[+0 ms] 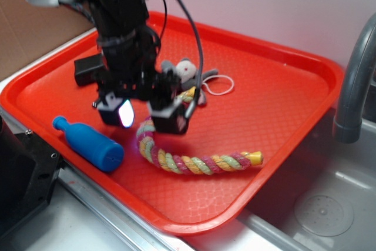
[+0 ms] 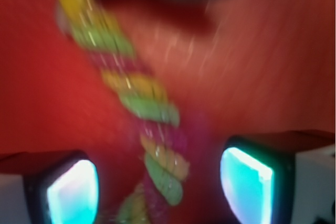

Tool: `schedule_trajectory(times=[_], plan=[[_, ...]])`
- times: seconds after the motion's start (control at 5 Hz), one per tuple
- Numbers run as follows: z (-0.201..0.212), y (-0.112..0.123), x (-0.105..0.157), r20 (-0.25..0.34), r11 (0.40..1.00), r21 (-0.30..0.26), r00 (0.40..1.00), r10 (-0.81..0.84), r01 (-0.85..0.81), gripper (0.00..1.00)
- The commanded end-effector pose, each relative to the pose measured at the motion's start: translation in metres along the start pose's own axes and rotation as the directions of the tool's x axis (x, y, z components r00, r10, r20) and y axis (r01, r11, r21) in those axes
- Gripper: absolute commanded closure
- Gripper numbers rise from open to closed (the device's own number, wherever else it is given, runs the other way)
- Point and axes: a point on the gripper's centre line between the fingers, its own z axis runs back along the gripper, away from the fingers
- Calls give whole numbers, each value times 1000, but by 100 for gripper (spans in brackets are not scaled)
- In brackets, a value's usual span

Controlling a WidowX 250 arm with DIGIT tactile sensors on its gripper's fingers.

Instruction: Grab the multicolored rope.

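- multicolored rope (image 1: 194,163): twisted pink, yellow, pale green strands, yellow end at 3 o'clock
- tray (image 1: 282,104): red-orange
- bottle (image 1: 91,144): blue
- plush toy (image 1: 185,72): grey
- gripper (image 1: 150,116): black

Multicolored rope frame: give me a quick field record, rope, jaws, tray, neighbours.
rope: multicolored rope, curved, lying flat on the tray
gripper: gripper above the rope's upper end; wrist view shows rope running between both pads
jaws: open, not touching the rope
tray: red tray, beside a sink
neighbours: blue bottle lying to the rope's left; grey plush toy with white string loop behind
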Motion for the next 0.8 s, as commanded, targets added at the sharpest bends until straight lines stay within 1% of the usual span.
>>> schedule_trajectory(times=[0.0, 0.2, 0.6], plan=[[-8, 2, -19, -19, 1000, -6, 1000, -17, 17, 0], [-17, 3, -18, -54, 1000, 1, 998, -12, 12, 100], [-20, 0, -18, -63, 1000, 16, 998, -24, 25, 100]])
